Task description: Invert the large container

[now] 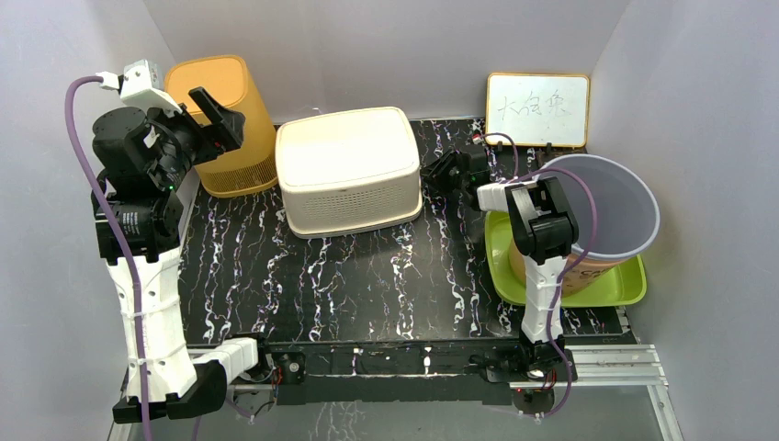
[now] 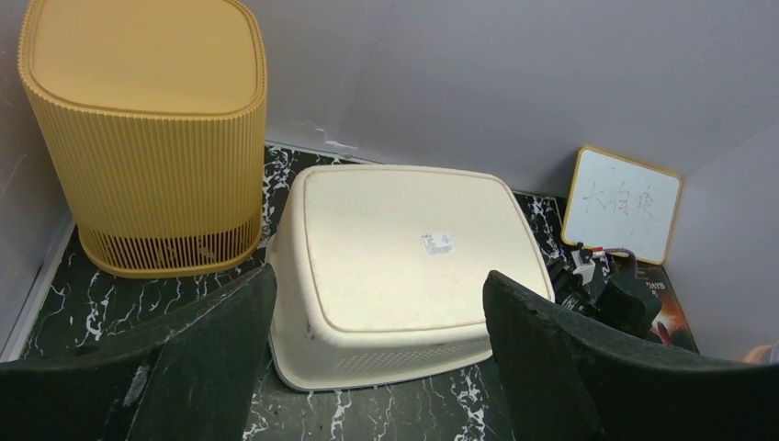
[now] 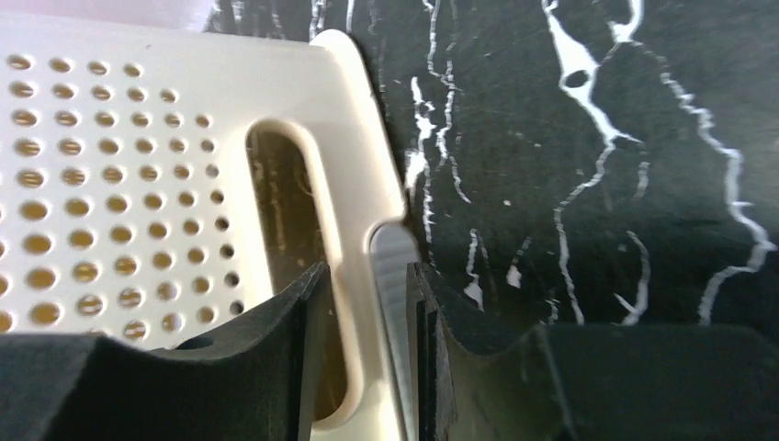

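Note:
The large cream container [image 1: 349, 170] rests upside down on the black marbled table, bottom facing up, with a small sticker on it in the left wrist view [image 2: 404, 248]. My right gripper [image 1: 441, 175] is at its right end. In the right wrist view the jaws [image 3: 367, 294] straddle the handle rim of the perforated wall [image 3: 138, 184], one finger inside the handle slot and one outside, closed narrowly on the rim. My left gripper [image 1: 220, 110] is raised at the far left, open and empty [image 2: 378, 285], looking down at the container from a distance.
A yellow ribbed bin [image 1: 225, 119] stands upside down left of the container, close beside it [image 2: 138, 138]. A whiteboard [image 1: 537, 108] leans on the back wall. A lilac bucket [image 1: 606, 207] sits over a green tray [image 1: 615, 289] at the right.

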